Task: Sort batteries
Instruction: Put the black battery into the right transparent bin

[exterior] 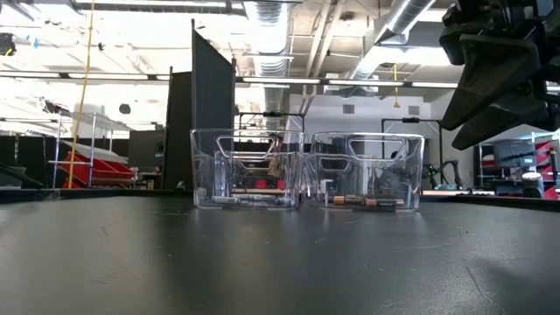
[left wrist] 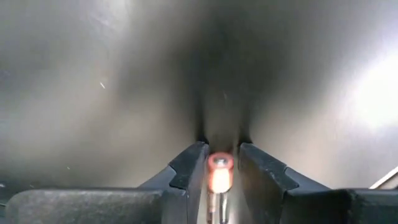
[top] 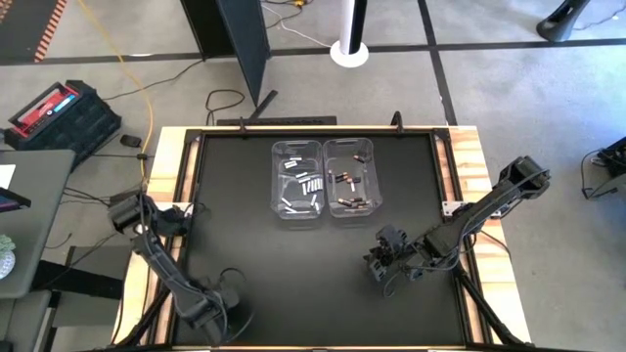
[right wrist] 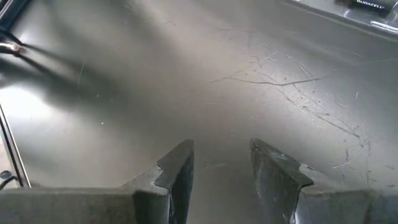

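- From the high view: two clear plastic bins sit side by side toward the far middle of the black table (top: 245, 225). The left bin (top: 296, 180) carries the silvery-white batteries (top: 309, 186), the right bin (top: 350, 178) the dark, copper-toned batteries (top: 349, 202). The left gripper (top: 202, 315) is down at the near edge on the left, close to the mat. The right gripper (top: 381, 266) hangs over bare mat, nearer than the bins and to their right, well apart from them.
- Low view now: both bins stand upright and touching, the left one (exterior: 248, 168) and the right one (exterior: 366, 170). Copper-banded cells (exterior: 367, 202) lie flat on the floor of the right one; what lies in the left one is hard to make out through the plastic. A dark bulk of the right arm (exterior: 499, 70) fills the upper right corner, clear of the table.
- Left wrist view: here's the action, the left gripper (left wrist: 220, 169) has its jaws pinched on a single battery (left wrist: 219, 174), whose glowing reddish end points forward between the fingers (left wrist: 186, 171), just above the mat.
- Right wrist view: the right gripper (right wrist: 221, 165) has its jaws spread with nothing between them, only scratched black mat (right wrist: 249, 81) beyond.
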`<state>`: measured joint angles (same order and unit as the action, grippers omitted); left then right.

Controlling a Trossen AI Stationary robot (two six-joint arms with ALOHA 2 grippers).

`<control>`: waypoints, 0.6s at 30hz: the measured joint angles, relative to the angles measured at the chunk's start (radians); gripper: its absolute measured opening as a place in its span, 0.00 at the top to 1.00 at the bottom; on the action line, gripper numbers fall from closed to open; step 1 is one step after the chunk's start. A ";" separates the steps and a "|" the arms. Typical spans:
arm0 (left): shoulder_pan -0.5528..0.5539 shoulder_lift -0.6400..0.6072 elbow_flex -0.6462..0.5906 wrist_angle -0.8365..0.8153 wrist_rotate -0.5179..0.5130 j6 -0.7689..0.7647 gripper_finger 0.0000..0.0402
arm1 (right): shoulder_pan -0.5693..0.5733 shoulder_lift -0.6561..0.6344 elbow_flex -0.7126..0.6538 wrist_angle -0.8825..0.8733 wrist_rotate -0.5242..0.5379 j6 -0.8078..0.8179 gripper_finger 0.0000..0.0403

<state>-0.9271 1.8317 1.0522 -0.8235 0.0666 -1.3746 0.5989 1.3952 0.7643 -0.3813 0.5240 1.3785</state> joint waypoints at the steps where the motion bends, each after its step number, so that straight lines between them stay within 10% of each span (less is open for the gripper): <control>1: 0.011 0.000 -0.001 -0.001 0.000 0.005 0.76 | 0.001 0.000 0.000 0.000 0.000 -0.002 0.57; 18: 0.049 0.000 -0.002 -0.013 0.026 0.119 0.76 | -0.001 0.000 0.000 0.002 0.000 -0.096 0.57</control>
<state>-0.8785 1.8317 1.0500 -0.8360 0.0923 -1.2557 0.5980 1.3952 0.7643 -0.3790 0.5240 1.2827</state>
